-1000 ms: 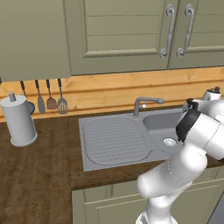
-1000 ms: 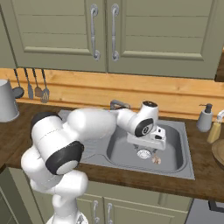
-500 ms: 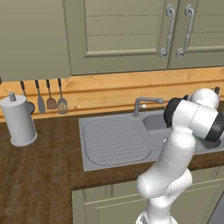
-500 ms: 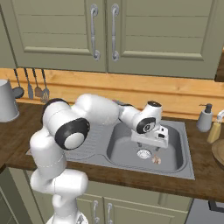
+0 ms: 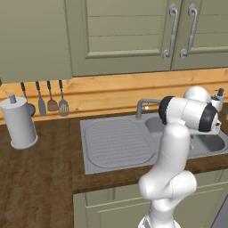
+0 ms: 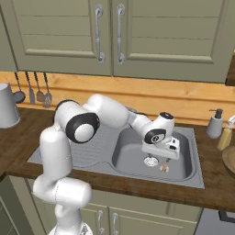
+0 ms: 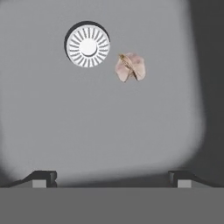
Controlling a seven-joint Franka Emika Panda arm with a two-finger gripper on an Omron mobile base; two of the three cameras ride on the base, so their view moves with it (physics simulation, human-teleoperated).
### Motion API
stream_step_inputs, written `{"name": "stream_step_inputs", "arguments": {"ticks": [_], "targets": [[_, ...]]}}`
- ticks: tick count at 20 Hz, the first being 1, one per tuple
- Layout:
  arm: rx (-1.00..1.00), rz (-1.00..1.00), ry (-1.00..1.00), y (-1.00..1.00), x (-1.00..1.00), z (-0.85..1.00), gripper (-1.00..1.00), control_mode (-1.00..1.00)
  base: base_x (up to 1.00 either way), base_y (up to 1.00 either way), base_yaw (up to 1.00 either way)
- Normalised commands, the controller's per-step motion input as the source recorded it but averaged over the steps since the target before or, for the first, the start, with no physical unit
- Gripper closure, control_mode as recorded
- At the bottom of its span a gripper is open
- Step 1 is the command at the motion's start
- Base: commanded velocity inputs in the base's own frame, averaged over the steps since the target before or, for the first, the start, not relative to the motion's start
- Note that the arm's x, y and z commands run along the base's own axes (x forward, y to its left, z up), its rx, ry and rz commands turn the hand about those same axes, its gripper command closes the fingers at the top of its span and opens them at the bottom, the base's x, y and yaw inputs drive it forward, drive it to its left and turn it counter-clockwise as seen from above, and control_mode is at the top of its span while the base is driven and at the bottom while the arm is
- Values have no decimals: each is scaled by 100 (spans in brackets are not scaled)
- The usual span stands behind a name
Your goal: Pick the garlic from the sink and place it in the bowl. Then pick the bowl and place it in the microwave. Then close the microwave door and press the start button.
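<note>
The garlic (image 7: 130, 67), a small pale pinkish bulb, lies on the floor of the grey sink (image 7: 109, 122) just right of the round drain (image 7: 88, 46). In the right base view the garlic (image 6: 164, 168) sits beside the drain (image 6: 150, 161), under my hand. My gripper (image 7: 113, 177) hangs open above the basin with nothing between its fingers; its fingertips (image 7: 43, 177) stand wide apart. The gripper (image 6: 158, 157) reaches down into the sink (image 6: 181, 163). A brown edge of the bowl (image 6: 229, 156) shows on the counter at far right. The microwave and its door are out of view.
A grey tap (image 5: 144, 104) rises behind the basin, and the ribbed drainboard (image 5: 118, 142) lies to its left. A soap dispenser (image 6: 214, 124) and a yellowish bottle (image 6: 225, 137) stand right of the sink. A paper towel roll (image 5: 18, 122) and hanging utensils (image 5: 51, 95) are far left.
The arm's elbow has swung over the drainboard, and the hand has shifted slightly right and lower into the basin. The gripper stays open; the garlic has not moved.
</note>
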Motion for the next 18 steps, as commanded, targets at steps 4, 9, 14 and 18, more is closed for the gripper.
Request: {"name": "stream_step_inputs", "arguments": {"ticks": [4,9,14,18], "targets": [[2,0,-1,-6,21,-23,-100,-100,0,0,0],[0,0,0,0,25,-25,-100,-100,0,0,0],[0,0,0,0,25,-32,-100,-100,0,0,0],[0,0,0,0,11,-38,-100,-100,0,0,0]]}}
